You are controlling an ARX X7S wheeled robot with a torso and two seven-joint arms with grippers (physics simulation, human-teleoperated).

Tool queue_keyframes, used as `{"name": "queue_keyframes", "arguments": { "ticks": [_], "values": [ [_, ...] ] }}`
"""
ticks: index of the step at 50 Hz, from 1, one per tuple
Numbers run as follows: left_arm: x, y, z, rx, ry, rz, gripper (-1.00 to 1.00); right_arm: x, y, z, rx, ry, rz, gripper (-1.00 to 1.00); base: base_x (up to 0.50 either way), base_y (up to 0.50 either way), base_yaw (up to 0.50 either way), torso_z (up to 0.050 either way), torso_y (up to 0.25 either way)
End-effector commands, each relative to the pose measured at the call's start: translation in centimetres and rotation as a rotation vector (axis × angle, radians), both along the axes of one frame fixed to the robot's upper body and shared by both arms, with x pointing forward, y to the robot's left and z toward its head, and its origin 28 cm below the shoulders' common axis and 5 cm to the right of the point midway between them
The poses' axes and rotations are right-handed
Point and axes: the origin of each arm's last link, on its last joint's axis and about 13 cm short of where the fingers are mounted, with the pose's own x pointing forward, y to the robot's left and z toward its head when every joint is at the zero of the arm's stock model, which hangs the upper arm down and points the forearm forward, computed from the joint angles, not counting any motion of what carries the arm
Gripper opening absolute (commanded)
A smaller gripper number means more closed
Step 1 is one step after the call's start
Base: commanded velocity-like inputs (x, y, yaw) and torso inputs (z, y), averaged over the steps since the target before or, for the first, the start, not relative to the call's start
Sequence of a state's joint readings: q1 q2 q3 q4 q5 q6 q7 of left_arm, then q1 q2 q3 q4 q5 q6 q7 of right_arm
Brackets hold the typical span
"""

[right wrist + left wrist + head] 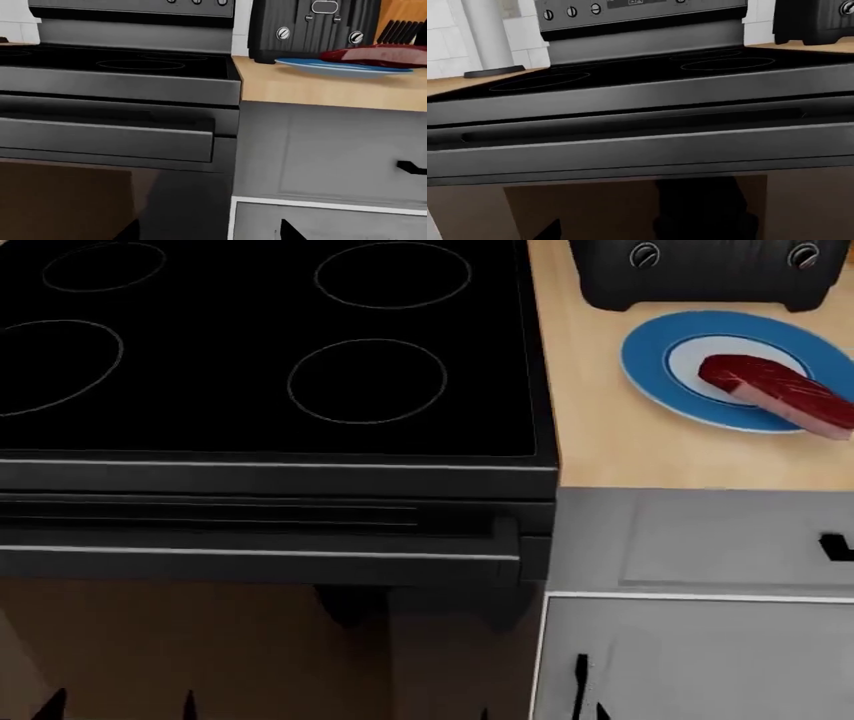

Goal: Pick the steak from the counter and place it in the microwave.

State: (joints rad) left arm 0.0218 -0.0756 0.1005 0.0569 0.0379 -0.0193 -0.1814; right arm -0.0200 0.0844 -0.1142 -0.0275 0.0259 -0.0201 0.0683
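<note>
Currently the dark-red marbled steak (778, 392) lies on a round blue-rimmed plate (654, 365), upper right of the head view, on the tan wood-grain counter (627, 455). Finger state of both grippers: cannot tell.

The dark-red steak (781, 392) is showing pale streaks against a blue plate (654, 375) with a white centre. The tan wood-grain counter (667, 455) is bordering a glossy black stovetop (240, 350) with thin ring outlines.

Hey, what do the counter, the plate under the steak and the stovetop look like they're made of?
The counter looks like light tan wood or laminate, matte, with faint grain. The blue plate seems glazed ceramic, smooth with a white centre. The stovetop looks like glossy black glass with thin ring outlines. The steak is raw dark-red meat.
</note>
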Motion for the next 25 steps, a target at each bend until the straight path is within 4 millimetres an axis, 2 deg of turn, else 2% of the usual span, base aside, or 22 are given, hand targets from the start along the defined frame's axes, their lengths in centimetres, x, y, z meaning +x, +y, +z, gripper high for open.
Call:
{"name": "queue_keyframes", "arguments": {
  "ticks": [1,5,9,13,20,25],
  "values": [
    [-0.2,0.0,0.3,0.012,-0.009,0.009,1.0,-0.1,0.0,0.2,-0.003,-0.004,0.003,1.0,-0.5,0.0,0.0,0.0,0.0],
    [-0.1,0.0,0.5,0.009,-0.009,-0.002,1.0,-0.1,0.0,0.4,-0.008,-0.003,0.009,1.0,-0.34,0.0,0.0,0.0,0.0],
    [0.2,0.1,1.3,0.013,0.003,0.01,1.0,-0.1,-0.2,1.3,-0.013,0.009,0.023,1.0,0.0,0.0,0.0,0.043,0.005],
    [0.7,0.4,3.4,0.0,-0.026,-0.002,1.0,0.3,-0.5,3.5,-0.033,0.024,0.026,1.0,0.0,0.0,0.0,0.05,0.005],
    [1.7,0.7,8.7,0.044,-0.077,-0.018,1.0,1.3,-1.2,8.1,-0.057,-0.017,0.013,1.0,0.0,0.0,0.0,0.05,0.005],
    [3.5,1.0,11.5,0.063,-0.077,-0.001,1.0,2.6,-1.5,11.2,-0.083,-0.037,-0.004,1.0,0.0,0.0,0.0,0.05,0.005]
  ]
}}
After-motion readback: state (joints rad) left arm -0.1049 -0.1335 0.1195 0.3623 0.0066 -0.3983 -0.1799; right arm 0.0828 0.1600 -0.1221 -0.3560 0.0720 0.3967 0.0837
